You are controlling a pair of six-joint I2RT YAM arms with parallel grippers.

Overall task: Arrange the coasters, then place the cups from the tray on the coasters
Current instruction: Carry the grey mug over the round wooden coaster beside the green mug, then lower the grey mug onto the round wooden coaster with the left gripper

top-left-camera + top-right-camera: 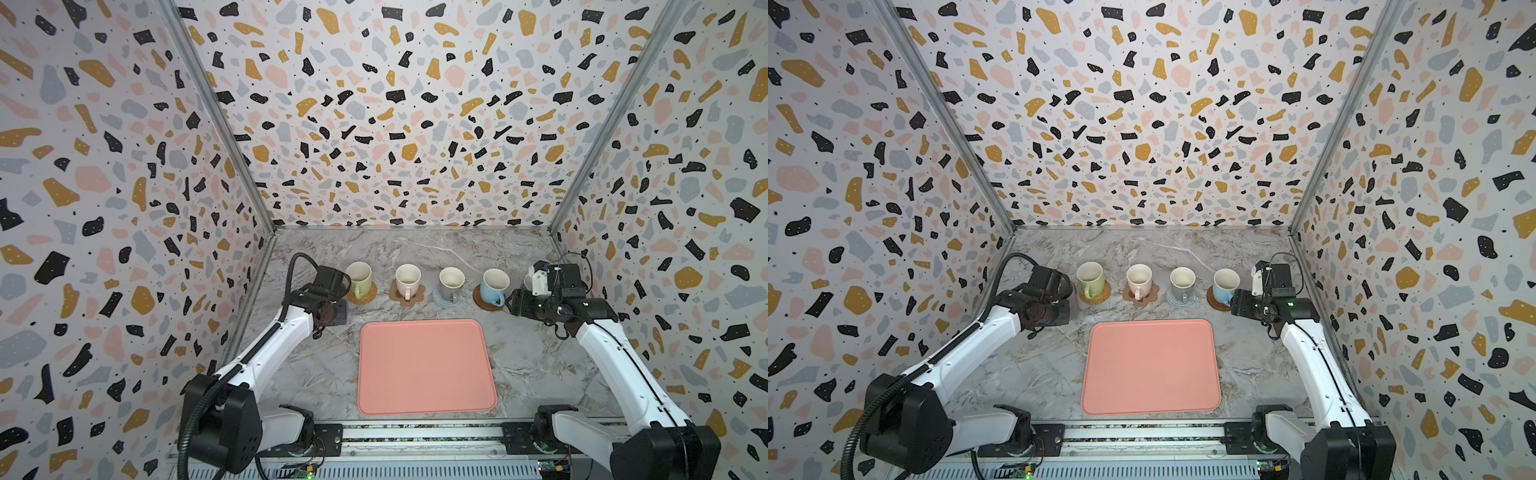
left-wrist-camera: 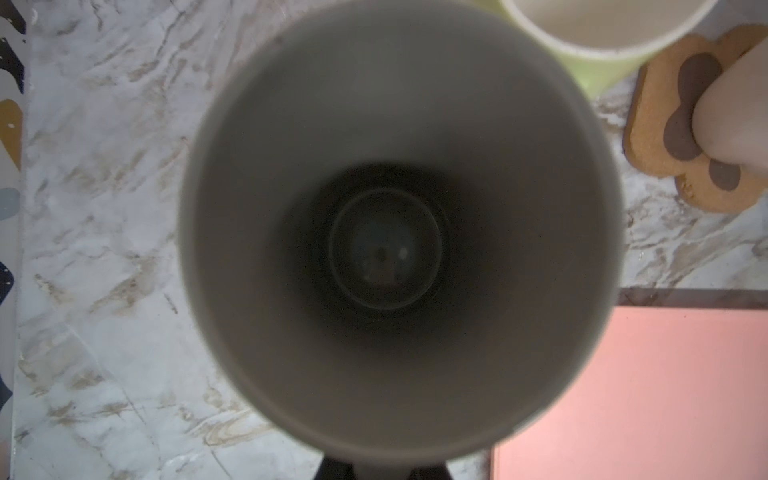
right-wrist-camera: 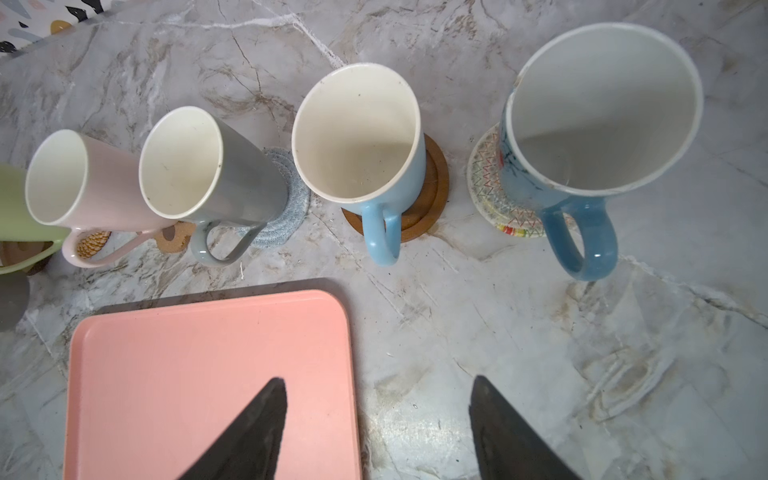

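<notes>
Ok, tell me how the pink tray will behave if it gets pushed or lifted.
The tray is empty and flat, so it is probably light and would slide easily on the smooth marble table. Its straight edges suggest it is stiff, not floppy. The low rim likely offers little to pinch.

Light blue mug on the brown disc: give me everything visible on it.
The light blue mug looks like glossy ceramic, with a cream inside that carries a few small specks. It stands upright and empty on a brown round coaster that looks wooden. Its single loop handle points to the side of the pink tray. In the row it stands between the grey mug and a darker blue mug, apart from both. Only the coaster touches it. The right tool is open, empty and short of it.
</notes>
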